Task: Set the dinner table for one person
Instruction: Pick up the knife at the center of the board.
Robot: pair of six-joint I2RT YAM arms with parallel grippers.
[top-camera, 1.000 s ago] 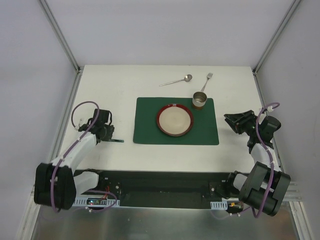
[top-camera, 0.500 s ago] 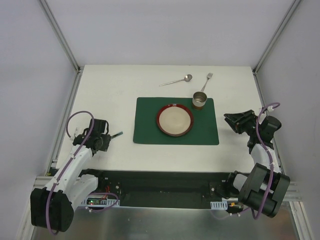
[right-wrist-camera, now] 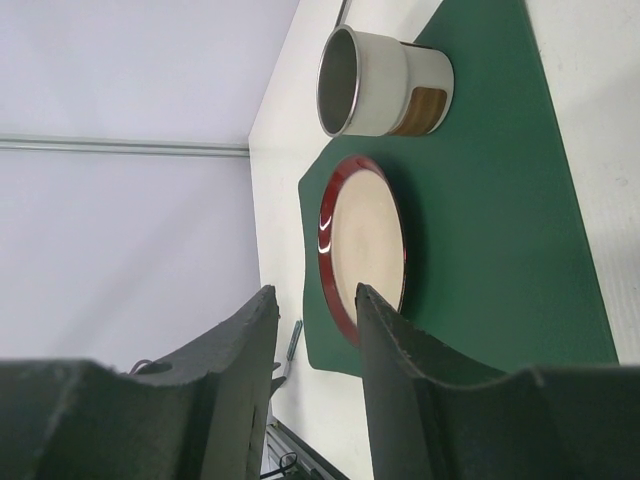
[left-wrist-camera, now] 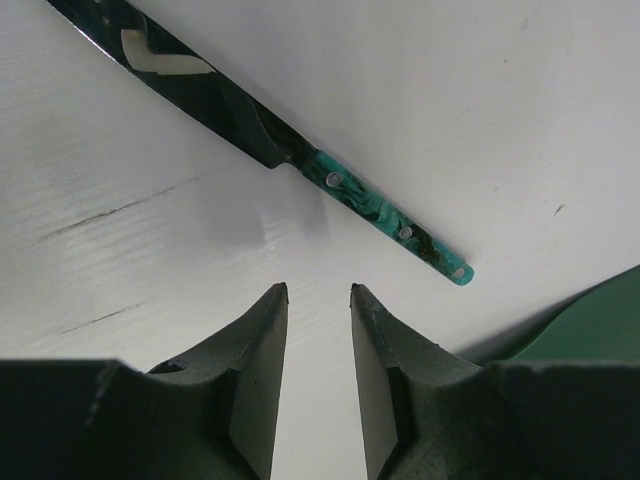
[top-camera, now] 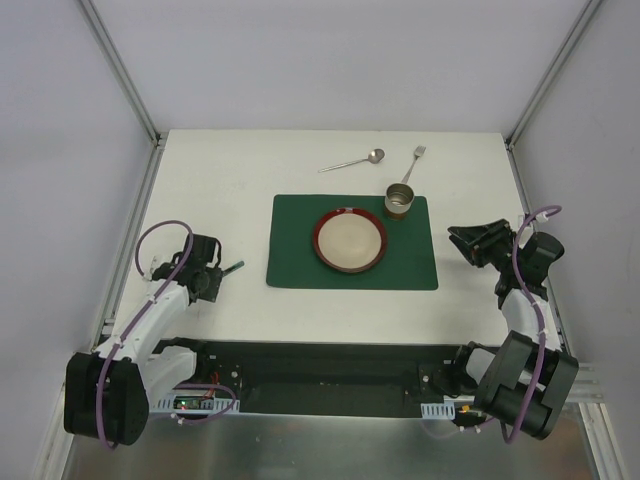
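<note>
A knife with a dark blade and a green marbled handle [left-wrist-camera: 395,225] lies flat on the white dinner table [left-wrist-camera: 520,90], just left of the dark green placemat [top-camera: 300,262]. In the top view the knife [top-camera: 233,267] lies just ahead of my left gripper [top-camera: 219,270]. That gripper [left-wrist-camera: 318,292] is open and empty, its tips a little short of the handle. A red-rimmed plate [top-camera: 350,241] sits on the placemat, with a metal cup [top-camera: 400,199] at its far right corner. My right gripper [top-camera: 459,242] is open and empty, right of the placemat.
A spoon [top-camera: 352,160] and a fork [top-camera: 415,160] lie on the table [top-camera: 230,180] beyond the placemat. Metal frame rails [top-camera: 135,235] run along both sides. The right wrist view shows the cup [right-wrist-camera: 385,80], plate [right-wrist-camera: 365,245] and placemat [right-wrist-camera: 500,200] past its gripper [right-wrist-camera: 315,290].
My left arm has drawn back toward the near left. The knife has shifted slightly and now lies angled on the table, free of the fingers. The right arm has not moved.
</note>
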